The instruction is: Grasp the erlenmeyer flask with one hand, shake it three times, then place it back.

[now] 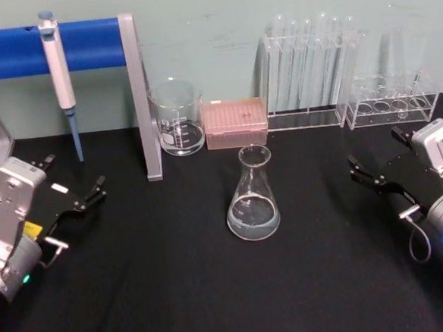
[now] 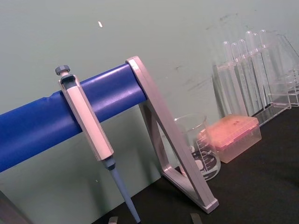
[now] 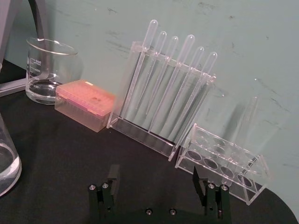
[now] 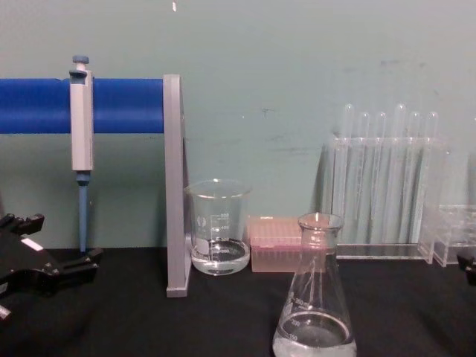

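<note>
The erlenmeyer flask (image 1: 253,198) stands upright in the middle of the black table, with a little clear liquid in its base. It also appears close up in the chest view (image 4: 314,297) and at the edge of the right wrist view (image 3: 7,158). My left gripper (image 1: 76,174) rests open at the table's left side, well away from the flask; its fingertips (image 2: 196,217) just show in the left wrist view. My right gripper (image 1: 376,149) sits open at the right side, also apart from the flask, with nothing between its fingers (image 3: 198,179).
Behind the flask stand a glass beaker (image 1: 178,117) and a pink tip box (image 1: 236,123). A rack of test tubes (image 1: 313,68) and a low clear rack (image 1: 396,100) line the back right. A pipette (image 1: 59,71) hangs on a blue-barred stand (image 1: 142,103) at the back left.
</note>
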